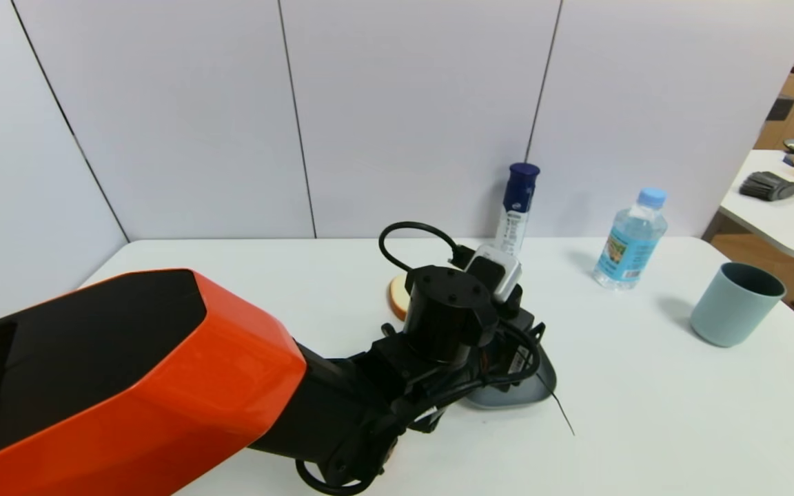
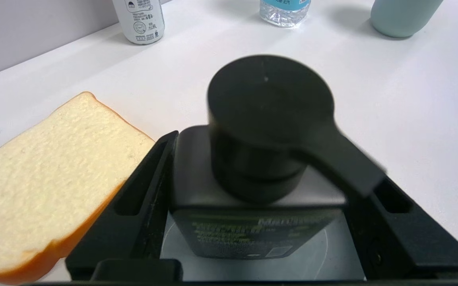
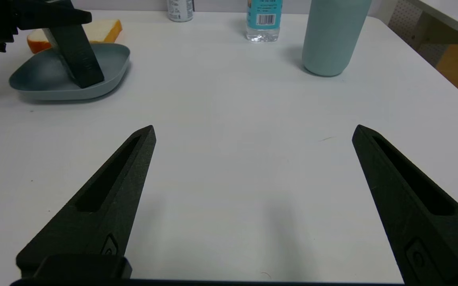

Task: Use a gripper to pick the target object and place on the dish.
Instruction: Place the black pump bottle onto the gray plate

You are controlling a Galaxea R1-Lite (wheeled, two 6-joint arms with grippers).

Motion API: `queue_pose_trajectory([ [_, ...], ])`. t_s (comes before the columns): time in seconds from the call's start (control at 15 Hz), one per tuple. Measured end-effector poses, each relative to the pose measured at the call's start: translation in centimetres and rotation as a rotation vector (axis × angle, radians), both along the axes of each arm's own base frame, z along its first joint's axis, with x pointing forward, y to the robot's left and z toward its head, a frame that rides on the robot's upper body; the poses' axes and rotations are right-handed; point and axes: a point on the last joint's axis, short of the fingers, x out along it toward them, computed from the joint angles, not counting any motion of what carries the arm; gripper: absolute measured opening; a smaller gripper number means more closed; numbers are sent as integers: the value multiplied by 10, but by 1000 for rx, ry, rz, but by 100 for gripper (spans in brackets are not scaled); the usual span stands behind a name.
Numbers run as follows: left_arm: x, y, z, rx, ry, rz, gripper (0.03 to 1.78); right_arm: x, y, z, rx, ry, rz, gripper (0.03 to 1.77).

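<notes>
The target object (image 2: pixel 253 234), a dark squarish bottle with a round black cap, stands with its base on the grey-blue dish (image 2: pixel 332 258). My left gripper (image 2: pixel 268 159) reaches nearly level towards it, one black finger lying against each side of the bottle. In the right wrist view the bottle (image 3: pixel 78 55) leans inside the dish (image 3: pixel 109 67), with the left gripper at its top. In the head view the left arm's wrist (image 1: pixel 449 313) hides the bottle, and only the dish's rim (image 1: pixel 535 393) shows. My right gripper (image 3: pixel 253 133) hovers open over bare table, nothing between its fingers.
A bread slice (image 2: pixel 42 171) lies on the table touching the dish's far side. Behind stand a navy-capped spray can (image 1: pixel 517 207) and a water bottle (image 1: pixel 628 241). A light teal cup (image 1: pixel 735 303) stands at the right. Another table (image 1: pixel 790 213) is at the far right.
</notes>
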Motion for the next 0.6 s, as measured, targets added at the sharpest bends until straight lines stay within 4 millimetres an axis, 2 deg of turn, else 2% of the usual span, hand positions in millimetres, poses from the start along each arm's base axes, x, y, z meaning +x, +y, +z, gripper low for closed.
queue_pose_trajectory([
  [0.33, -4, 5, 3, 7, 3, 0, 148, 0, 0, 0, 0, 0, 0, 171],
  [0.6, -23, 32, 10, 48, 23, -3, 157, 0, 0, 0, 0, 0, 0, 171],
])
